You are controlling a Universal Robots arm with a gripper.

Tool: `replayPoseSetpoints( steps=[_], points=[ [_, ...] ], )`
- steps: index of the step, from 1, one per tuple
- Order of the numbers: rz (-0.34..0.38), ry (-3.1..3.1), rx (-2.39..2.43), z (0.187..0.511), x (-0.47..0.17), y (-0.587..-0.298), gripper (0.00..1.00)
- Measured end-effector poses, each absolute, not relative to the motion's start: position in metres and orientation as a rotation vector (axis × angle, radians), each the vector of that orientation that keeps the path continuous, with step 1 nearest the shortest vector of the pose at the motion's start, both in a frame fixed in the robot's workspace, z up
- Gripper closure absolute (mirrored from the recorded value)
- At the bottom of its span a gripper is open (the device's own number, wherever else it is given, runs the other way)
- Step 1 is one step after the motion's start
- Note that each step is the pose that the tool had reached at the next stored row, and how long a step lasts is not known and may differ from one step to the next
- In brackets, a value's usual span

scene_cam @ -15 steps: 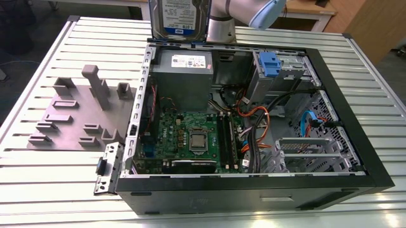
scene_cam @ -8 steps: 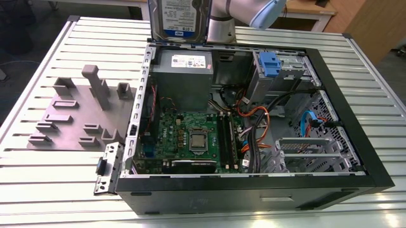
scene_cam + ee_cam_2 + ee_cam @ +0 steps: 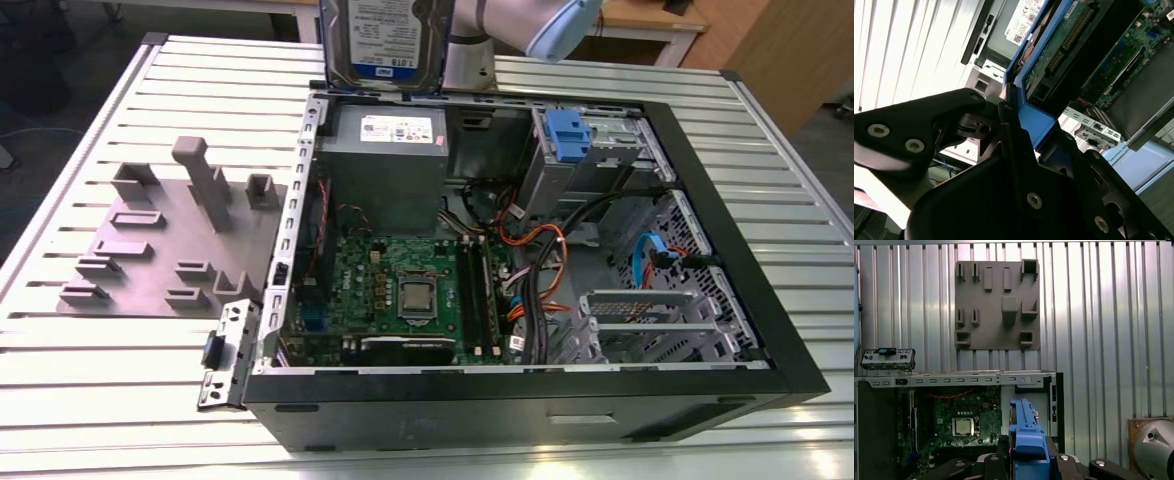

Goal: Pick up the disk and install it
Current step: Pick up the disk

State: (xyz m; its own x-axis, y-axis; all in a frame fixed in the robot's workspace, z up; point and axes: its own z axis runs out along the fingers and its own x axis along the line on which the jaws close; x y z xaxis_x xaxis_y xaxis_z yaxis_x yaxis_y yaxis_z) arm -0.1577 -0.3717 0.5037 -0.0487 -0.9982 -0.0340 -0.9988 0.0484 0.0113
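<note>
Disk hangs upright above the far rim of the open computer case, its labelled face turned toward the exterior view. Its lower edge sits just over the power supply; whether it touches the rim cannot be told. The claw is clamped on the disk. In the second wrist view its black fingers squeeze the blue frame at one end, and the drive's green circuit board side runs away from them toward the case. In the first wrist view the blue frame's edge stands between the claw's black parts, over the case interior.

The arm is behind the disk, toward the exterior view's right. The case lies on its side on a slatted metal surface with the motherboard exposed. A second blue-tabbed carrier sits in the drive bay at the case's far end, toward the exterior view's right and apart from the held disk. A grey slotted holder lies flat on the surface just beside the case, on the exterior view's left.
</note>
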Motion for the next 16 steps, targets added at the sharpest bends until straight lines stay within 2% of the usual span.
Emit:
replayPoseSetpoints(
  steps=[16],
  points=[
    [0.049, 2.262, -2.155, 0.5036, -0.1547, -0.3717, 0.63]
  ],
)
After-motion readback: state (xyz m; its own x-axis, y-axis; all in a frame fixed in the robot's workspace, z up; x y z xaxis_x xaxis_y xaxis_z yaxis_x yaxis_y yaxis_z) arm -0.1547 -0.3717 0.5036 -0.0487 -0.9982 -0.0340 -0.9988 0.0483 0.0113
